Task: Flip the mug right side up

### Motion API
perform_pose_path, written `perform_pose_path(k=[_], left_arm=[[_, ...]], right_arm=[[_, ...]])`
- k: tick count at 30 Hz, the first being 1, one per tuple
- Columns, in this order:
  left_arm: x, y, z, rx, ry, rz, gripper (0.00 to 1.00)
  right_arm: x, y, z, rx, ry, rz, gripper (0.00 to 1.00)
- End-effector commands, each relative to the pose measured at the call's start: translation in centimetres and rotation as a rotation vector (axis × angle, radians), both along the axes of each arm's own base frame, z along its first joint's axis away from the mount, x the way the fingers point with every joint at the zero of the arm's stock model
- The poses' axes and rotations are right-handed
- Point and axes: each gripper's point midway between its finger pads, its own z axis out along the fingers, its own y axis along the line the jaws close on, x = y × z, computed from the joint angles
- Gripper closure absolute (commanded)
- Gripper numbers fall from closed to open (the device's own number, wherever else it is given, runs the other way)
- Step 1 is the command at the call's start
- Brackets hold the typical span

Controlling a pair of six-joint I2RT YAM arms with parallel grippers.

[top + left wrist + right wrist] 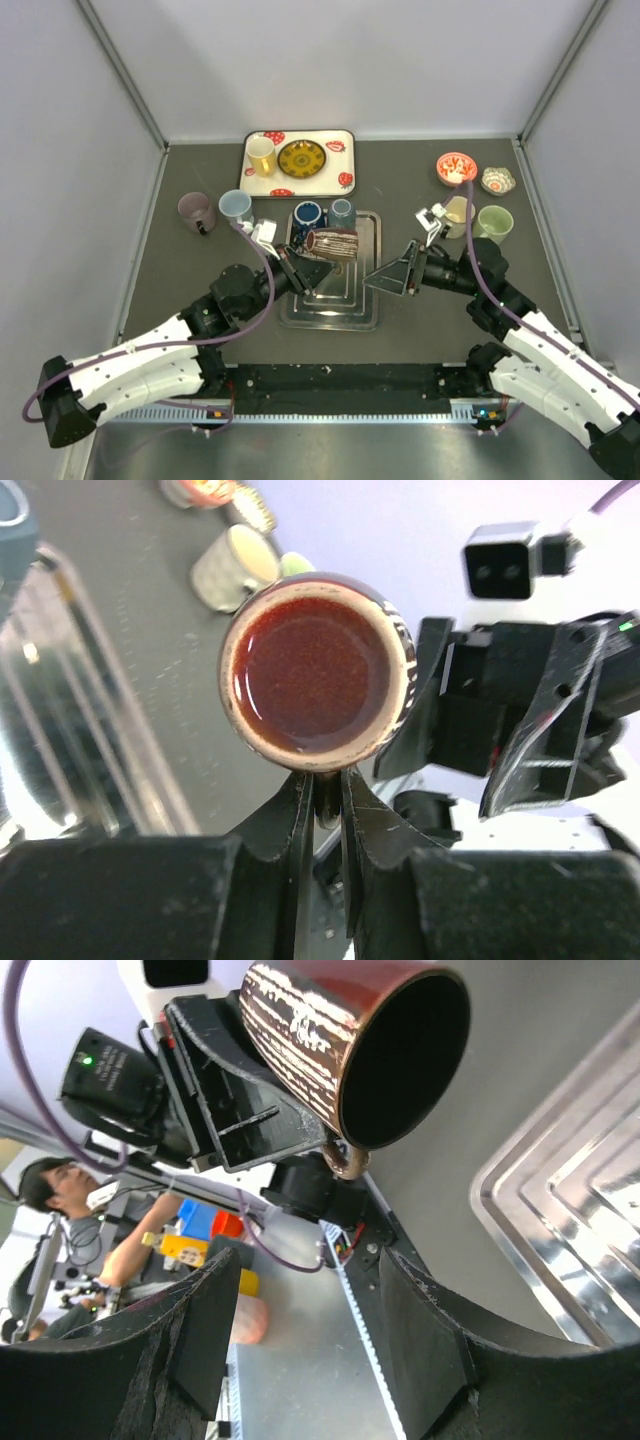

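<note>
**Top external view: striped mug lying sideways in the left pincer, above the tray**

Just above the centre of the frame, the brown ceramic mug with pale stripes (331,243) is lying on its side over the far half of the ribbed silver metal tray (330,312). The left pincer (303,268) is reaching in from the lower left and gripping it. The right pincer (392,272) is hovering just right of the tray, close to the mug but apart from it.

In the left wrist view, the two black fingers (298,815) are pressing together on the mug's handle at bottom centre. A round, glossy red-brown end of the mug is facing the camera, and I cannot tell whether it is the mouth or the base.

In the right wrist view, the mug is hanging at the top of the frame with its dark mouth tilting toward the lower right, clear of the tray in the right corner. That pincer's own fingers (205,1345) are standing wide apart along the bottom edge, holding nothing.

Two dark blue mugs (307,214) are sitting at the tray's far end. On the dark grey worktop (190,300), a white strawberry-print tray (345,160) is carrying a yellow mug (261,155) and a yellow patterned plate (300,158) at top centre. A purple mug (196,211) and a light blue mug (235,205) are standing at the left. A red bowl (456,167) and a green mug (494,222) are sitting at the upper right.
</note>
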Motion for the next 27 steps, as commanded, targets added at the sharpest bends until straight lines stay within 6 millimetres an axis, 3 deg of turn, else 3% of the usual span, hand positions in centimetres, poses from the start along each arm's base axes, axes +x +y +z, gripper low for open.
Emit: perform_pose_path(k=[1,6,9,22,27], left_arm=[[-0.8,-0.6,7.9,-0.326,-0.127,-0.056,1.00],[-0.9,-1.1,8.8,-0.391,-0.116,-0.079,1.00],[-1.1,-1.8,8.7,-0.383,-0.098,-0.110,1.00],[-2.1,-3.1,7.2,-0.384,-0.025,-0.196,1.00],[-2.3,-3.3,6.5,-0.373,-0.008,-0.214,1.00]], right_arm=[[-1.2,1.2,3.5,0.107,-0.071,0.065,0.42],[-0.3,1.7,3.5,0.121,-0.071,0.044,0.50],[0.0,1.9,4.5,0.144,-0.097,0.038,0.51],[1.7,2.9,5.3,0.148,-0.113,0.021,0.55],[1.9,2.9,6.0,0.174,-0.125,0.007,0.64]])
